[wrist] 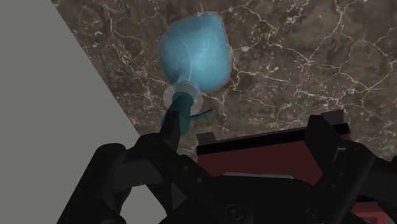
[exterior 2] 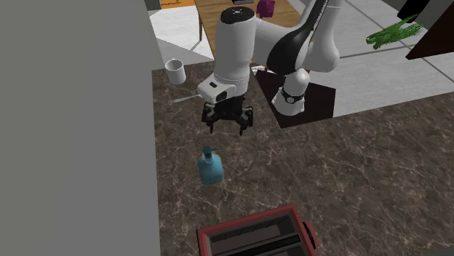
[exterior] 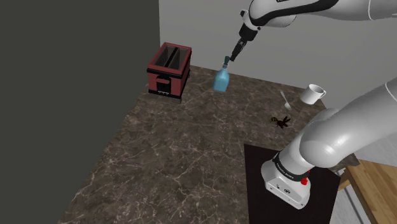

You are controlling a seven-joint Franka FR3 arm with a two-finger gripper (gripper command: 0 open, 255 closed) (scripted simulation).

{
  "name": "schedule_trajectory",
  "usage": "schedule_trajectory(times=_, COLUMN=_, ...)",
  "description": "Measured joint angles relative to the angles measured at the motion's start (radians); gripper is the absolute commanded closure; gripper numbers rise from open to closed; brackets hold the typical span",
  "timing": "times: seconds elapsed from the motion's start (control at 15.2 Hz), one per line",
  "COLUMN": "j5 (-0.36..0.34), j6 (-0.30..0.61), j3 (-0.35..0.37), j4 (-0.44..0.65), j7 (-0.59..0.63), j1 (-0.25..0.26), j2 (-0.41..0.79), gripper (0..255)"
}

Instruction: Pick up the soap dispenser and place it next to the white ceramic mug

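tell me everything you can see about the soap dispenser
The soap dispenser is a light-blue, rounded bottle with a pale collar and a dark teal pump. It stands upright on the dark marbled counter by the grey wall, near the red toaster. The open claw hovers over its pump, not clasping it.

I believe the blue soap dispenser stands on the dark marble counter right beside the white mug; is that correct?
Not quite. The soap dispenser does stand on the dark marble counter, but it is well apart from the white mug, not right beside it. It is nearer the red toaster. The shoulder view shows this.
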Motion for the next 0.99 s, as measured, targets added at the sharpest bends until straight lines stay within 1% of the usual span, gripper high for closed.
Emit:
schedule_trajectory(times=0.26, j5=0.096, j6=0.046, j3=-0.049, j4=0.103, j7=-0.122, j1=0.010, j2=0.166, gripper=0)
schedule_trajectory(times=0.33, j5=0.110, j6=0.050, j3=-0.054, j4=0.114, j7=-0.142, j1=0.008, j2=0.186, gripper=0)
schedule_trajectory(times=0.79, j5=0.163, j6=0.131, j3=-0.058, j4=0.099, j7=-0.188, j1=0.008, j2=0.262, gripper=0)
schedule_trajectory(times=0.99, j5=0.171, j6=0.143, j3=-0.058, j4=0.099, j7=-0.194, j1=0.008, j2=0.275, gripper=0)
